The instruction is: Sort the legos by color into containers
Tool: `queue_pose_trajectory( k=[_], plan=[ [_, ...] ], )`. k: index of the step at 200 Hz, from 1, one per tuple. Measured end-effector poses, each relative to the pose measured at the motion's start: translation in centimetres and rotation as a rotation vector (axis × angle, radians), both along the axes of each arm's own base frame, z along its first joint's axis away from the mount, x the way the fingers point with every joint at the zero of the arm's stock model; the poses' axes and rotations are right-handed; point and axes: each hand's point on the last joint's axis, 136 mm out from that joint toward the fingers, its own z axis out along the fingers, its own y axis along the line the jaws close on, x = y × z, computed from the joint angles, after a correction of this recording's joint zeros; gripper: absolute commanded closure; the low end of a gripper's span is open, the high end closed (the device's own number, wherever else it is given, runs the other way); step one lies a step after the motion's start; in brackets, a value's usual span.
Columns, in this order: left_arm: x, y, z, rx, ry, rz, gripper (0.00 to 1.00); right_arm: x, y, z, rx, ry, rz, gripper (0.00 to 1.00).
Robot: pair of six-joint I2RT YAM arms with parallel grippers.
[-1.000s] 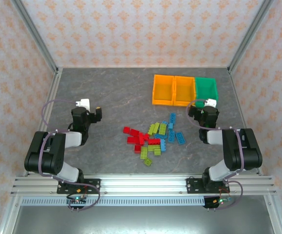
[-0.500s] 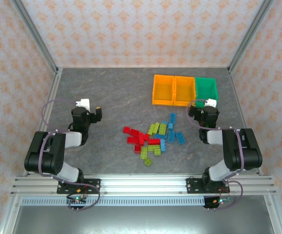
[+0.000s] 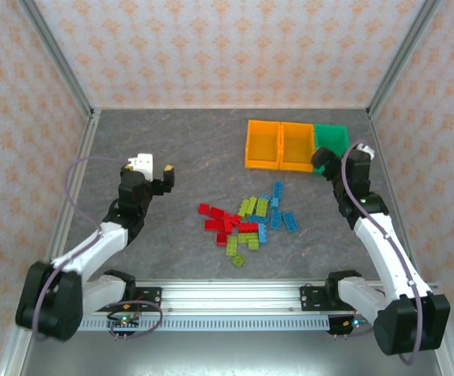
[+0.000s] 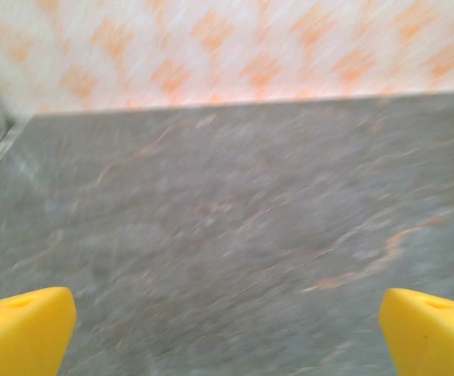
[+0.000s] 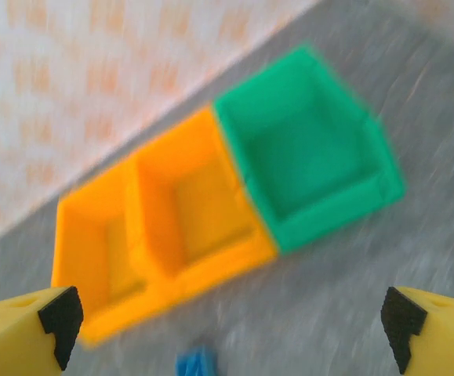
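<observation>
our left arm [image 3: 93, 247] and right arm [image 3: 383, 239] have black joints and white shells on the links. a thin purple cable [image 3: 70, 180] loops beside each. our fingers [image 4: 23, 329] are yellow wedges, the right pair tipped with black pads [image 5: 56, 317].

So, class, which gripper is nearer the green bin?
Right. The right gripper hovers at a corner of the green bin; the left gripper is far left, beyond the legos.
</observation>
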Motion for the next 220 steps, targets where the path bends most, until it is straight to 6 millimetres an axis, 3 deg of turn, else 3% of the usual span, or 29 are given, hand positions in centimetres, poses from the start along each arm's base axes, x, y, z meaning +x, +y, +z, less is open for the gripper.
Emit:
queue_pose_trajectory(
  k=[18, 40, 72, 92, 127, 160, 220],
  plan=[
    [-1.8, -4.0, 4.6, -0.045, -0.053, -0.120, 0.00, -2.3, 3.0, -3.8, 0.022, 0.191, 0.110, 0.00],
    [-5.2, -10.4, 8.5, -0.084, -0.056, -0.329, 0.00, -4.9, 3.7, -7.4, 0.023, 0.377, 0.142, 0.00],
    [-11.0, -18.1, 9.2, -0.019, 0.076, -0.654, 0.00, -6.6, 4.5, -10.3, 0.013, 0.532, 0.175, 0.04],
    [-14.3, -20.7, 8.8, 0.089, 0.169, -0.846, 0.00, -7.2, 5.0, -12.7, 0.003, 0.634, 0.197, 0.11],
    [-17.3, -20.5, 6.1, 0.267, 0.230, -1.015, 0.00, -8.3, 6.6, -15.7, -0.038, 0.761, 0.268, 0.16],
    [-19.1, -19.2, 2.3, 0.398, 0.258, -1.110, 0.00, -9.1, 7.9, -16.5, -0.076, 0.788, 0.333, 0.28],
    [-19.9, -18.4, 0.6, 0.477, 0.256, -1.159, 0.00, -10.0, 8.7, -17.2, -0.073, 0.819, 0.383, 0.30]
  ],
)
